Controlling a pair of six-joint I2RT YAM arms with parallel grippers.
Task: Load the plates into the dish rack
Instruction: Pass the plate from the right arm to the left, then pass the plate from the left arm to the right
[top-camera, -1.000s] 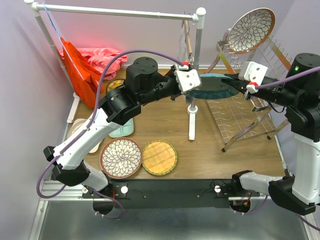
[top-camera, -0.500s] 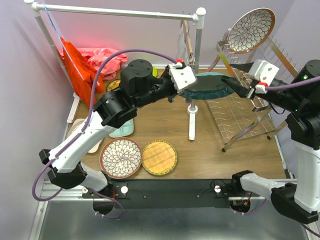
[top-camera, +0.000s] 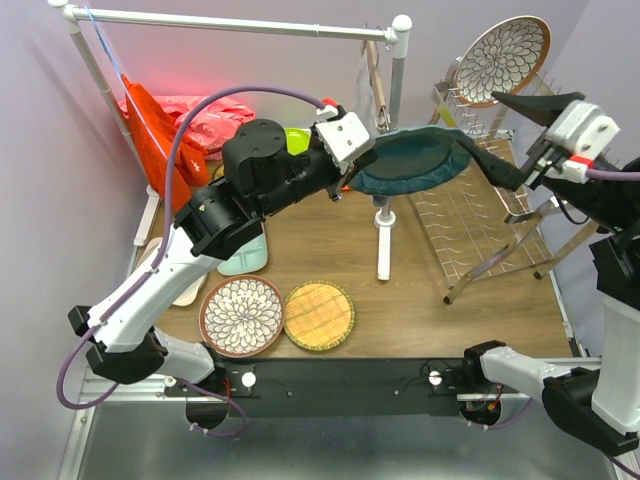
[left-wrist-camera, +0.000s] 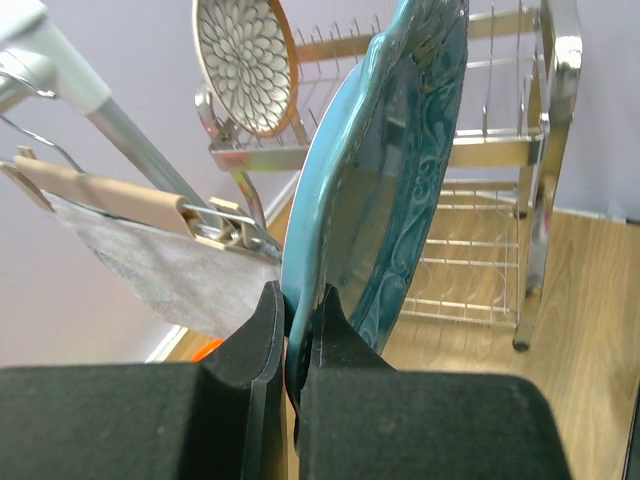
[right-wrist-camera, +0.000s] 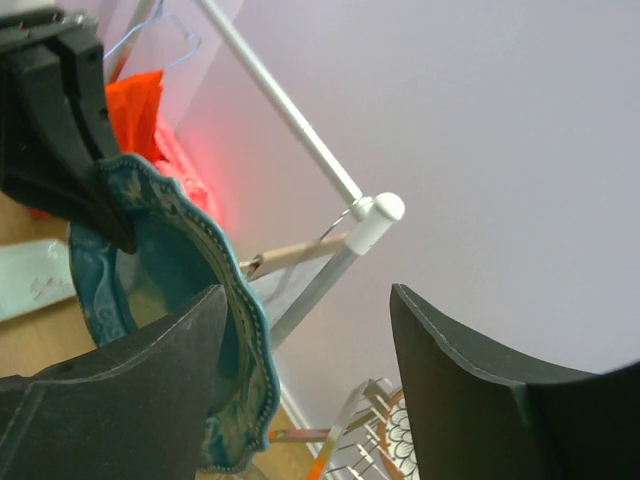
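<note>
On the far left I see an orange cloth (top-camera: 150, 130) and a pink cloth (top-camera: 205, 110) draped under the white pipe clothes rail (top-camera: 240, 24). Nearer to me, a mint rectangular tray (top-camera: 245, 260) lies on the wooden table (top-camera: 420, 300), partly under my left arm. A brown-rimmed floral plate (top-camera: 242, 316) sits flat at the near edge, with the woven yellow plate (top-camera: 319, 316) just beside it on the right. A lime green plate (top-camera: 296, 140) peeks out behind the left arm's wrist. The left gripper (left-wrist-camera: 292, 300) is clamped tight on the left rim of the teal scalloped plate (top-camera: 415, 162), with a finger on each face. It holds the plate clear of the table at a tilt, in front of the rail's right post (top-camera: 384, 240). The plate's right rim reaches over the left side of the dish rack (top-camera: 480, 220). In the left wrist view a wooden clip hanger (left-wrist-camera: 110, 200) with a grey cloth hangs to the left of that plate. The chrome rack stands at the far right of the table, and a second floral plate (top-camera: 503, 60) stands upright in its upper tier. The right gripper (top-camera: 482, 120) hovers at the teal plate's right rim with its fingers spread wide and gripping nothing. The rim lies just beside one finger (right-wrist-camera: 150, 390), and I cannot tell whether they touch.
</note>
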